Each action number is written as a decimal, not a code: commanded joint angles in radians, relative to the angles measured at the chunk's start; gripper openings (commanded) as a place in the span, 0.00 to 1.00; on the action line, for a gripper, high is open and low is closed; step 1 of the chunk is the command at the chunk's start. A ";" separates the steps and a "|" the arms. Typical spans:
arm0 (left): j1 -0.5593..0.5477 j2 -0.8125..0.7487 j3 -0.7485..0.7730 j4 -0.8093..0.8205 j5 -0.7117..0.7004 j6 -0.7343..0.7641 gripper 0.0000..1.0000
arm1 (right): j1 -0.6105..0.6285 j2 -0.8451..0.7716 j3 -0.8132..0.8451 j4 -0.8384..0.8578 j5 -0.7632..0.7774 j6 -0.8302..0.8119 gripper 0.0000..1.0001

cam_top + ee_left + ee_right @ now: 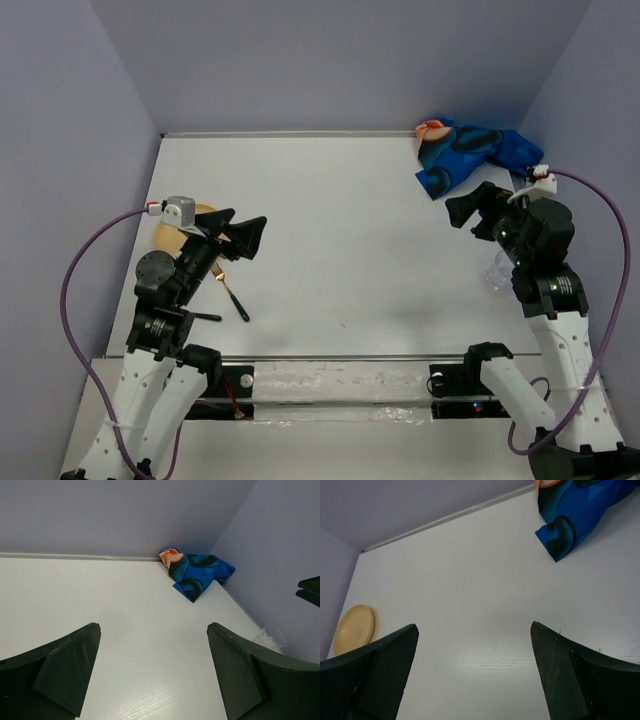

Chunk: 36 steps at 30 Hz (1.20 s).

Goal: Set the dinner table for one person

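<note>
Both end effectors [250, 224] [466, 204] gape empty above the dinner table [350, 260], seemingly longest left-to-right.

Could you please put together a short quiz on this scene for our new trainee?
1. True or false: the blue cloth placemat lies spread flat in the middle of the dinner table.
2. Which lies nearest the left gripper? A) the placemat B) the fork C) the clear cup
3. Fill in: the left gripper and the right gripper both stand ____.

Key:
1. False: it is crumpled in the far right corner.
2. B.
3. open.
</note>
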 commanded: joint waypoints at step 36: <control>-0.137 0.251 0.114 -0.148 -0.151 0.123 0.90 | -0.056 1.332 0.631 0.276 0.470 -0.108 1.00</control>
